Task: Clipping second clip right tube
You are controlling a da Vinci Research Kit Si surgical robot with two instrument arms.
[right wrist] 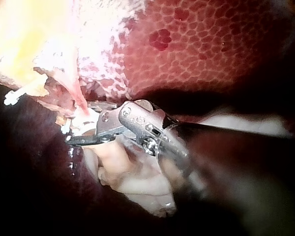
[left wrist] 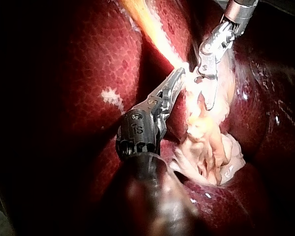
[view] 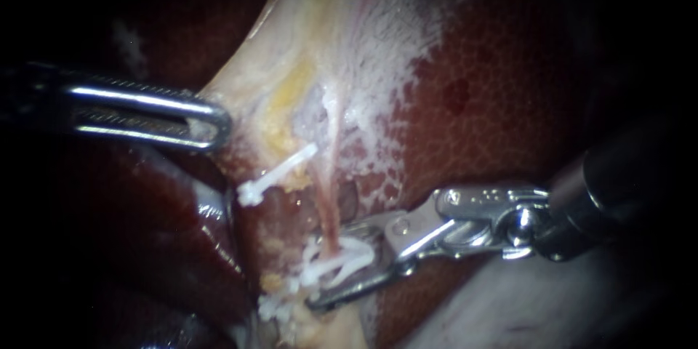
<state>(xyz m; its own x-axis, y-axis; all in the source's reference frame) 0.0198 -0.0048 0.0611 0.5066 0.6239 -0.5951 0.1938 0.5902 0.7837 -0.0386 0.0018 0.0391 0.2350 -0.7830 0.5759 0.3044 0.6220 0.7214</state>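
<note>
A thin pink tube [view: 332,196] runs down over pale tissue toward my right instrument [view: 342,269]. Its jaws stand on either side of the tube's lower end and hold a white clip [view: 338,263] between them. The right wrist view shows the same jaws [right wrist: 81,132] at the foot of the tube [right wrist: 77,96]. A second white clip [view: 280,172] lies aslant to the tube's left. My left instrument [view: 214,125] has its jaws shut on the edge of the pale gallbladder tissue [view: 327,22], which the left wrist view [left wrist: 177,79] also shows.
Dark red liver [view: 494,102] fills the right side, and a darker lobe [view: 145,225] lies below the left instrument. Yellow fat [view: 287,98] sits above the aslant clip. Small white bits [view: 273,309] lie beneath the right jaws.
</note>
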